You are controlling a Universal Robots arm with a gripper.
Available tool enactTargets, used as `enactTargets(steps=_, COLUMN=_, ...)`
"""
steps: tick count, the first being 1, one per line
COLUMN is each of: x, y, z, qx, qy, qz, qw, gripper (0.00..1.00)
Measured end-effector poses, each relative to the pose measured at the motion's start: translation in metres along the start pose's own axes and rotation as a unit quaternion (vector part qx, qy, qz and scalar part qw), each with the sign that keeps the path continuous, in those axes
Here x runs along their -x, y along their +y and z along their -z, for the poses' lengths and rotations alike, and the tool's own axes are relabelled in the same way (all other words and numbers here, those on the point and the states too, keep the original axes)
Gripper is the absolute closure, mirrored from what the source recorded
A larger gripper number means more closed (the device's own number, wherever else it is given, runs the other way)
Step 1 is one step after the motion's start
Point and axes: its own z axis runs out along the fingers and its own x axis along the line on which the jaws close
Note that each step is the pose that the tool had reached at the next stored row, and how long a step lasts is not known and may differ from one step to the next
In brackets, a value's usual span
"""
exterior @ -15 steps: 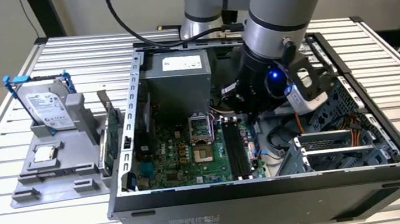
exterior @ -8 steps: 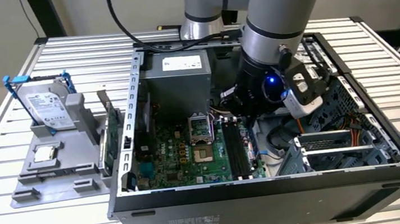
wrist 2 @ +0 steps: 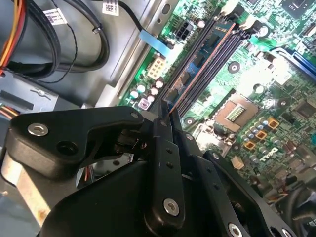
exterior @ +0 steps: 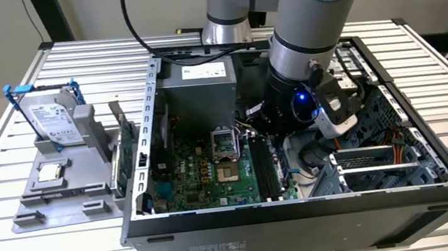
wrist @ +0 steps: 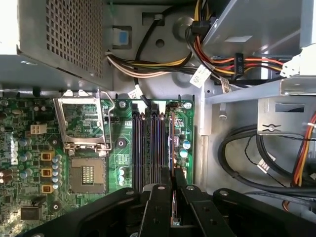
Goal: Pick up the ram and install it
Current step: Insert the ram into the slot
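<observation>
My gripper (wrist: 173, 193) (wrist 2: 167, 118) is down inside the open computer case, shut on the ram (wrist: 172, 148) (wrist 2: 210, 52). The ram is a thin dark blue-black stick seen edge-on, running out from between the black fingers (wrist: 157, 207). It stands upright along the outermost of the motherboard's black slots (wrist: 148, 143) (wrist 2: 190, 81) (exterior: 264, 168), on the side nearest the cables. I cannot tell whether its lower edge sits in the slot or just above it. In the exterior view the arm's wrist (exterior: 302, 107) covers the fingers.
The empty processor socket (wrist: 86, 173) lies beside the slots. The power supply (exterior: 199, 93) and cable bundles (wrist: 237, 59) crowd the case walls. Outside the case, a grey holder (exterior: 59, 195) carries a hard drive (exterior: 54, 119), a green card (exterior: 125, 146) and a small silver chip (exterior: 50, 172).
</observation>
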Motion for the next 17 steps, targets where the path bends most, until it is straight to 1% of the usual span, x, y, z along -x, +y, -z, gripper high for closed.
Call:
enactTargets(steps=6, x=-0.0004, y=-0.0004, z=-0.0102, qx=0.0, qy=0.0, qz=0.0, qw=1.0, gripper=1.0)
enactTargets(steps=17, x=-0.0014, y=-0.0007, z=-0.0144, qx=-0.0001, qy=0.0002, qz=0.0, qw=1.0, gripper=1.0)
